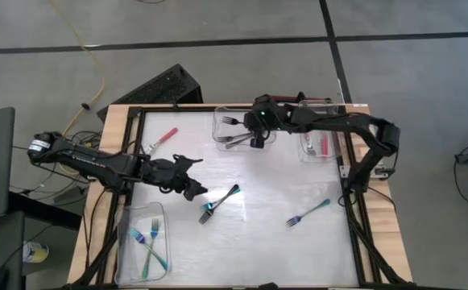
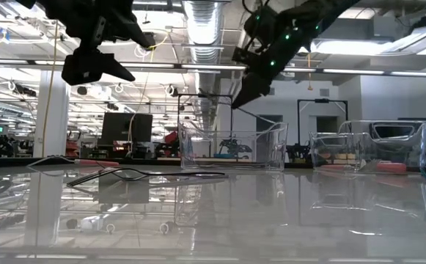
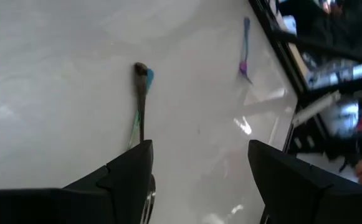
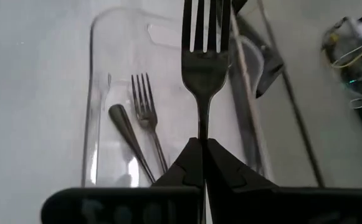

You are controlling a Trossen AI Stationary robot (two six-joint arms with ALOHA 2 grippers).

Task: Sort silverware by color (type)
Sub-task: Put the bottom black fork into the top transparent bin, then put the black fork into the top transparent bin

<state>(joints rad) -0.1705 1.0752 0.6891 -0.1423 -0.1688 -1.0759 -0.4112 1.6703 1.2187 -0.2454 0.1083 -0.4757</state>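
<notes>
The right gripper, jaws clamped thinly on a dark fork, is hovering over the far-edge bin, risking slippage, while the left gripper is gaping empty mid-counter

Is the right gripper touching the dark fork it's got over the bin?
Touching. The right wrist view shows the right gripper with fingers closed on the dark fork's handle, above the clear bin.

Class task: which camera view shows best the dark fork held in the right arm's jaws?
The right wrist view: the dark fork fills it, tines clear, handle pinched in the right gripper. The high view shows only its small head and neck over the bin; the low and left wrist views show nothing clear of it.
</notes>
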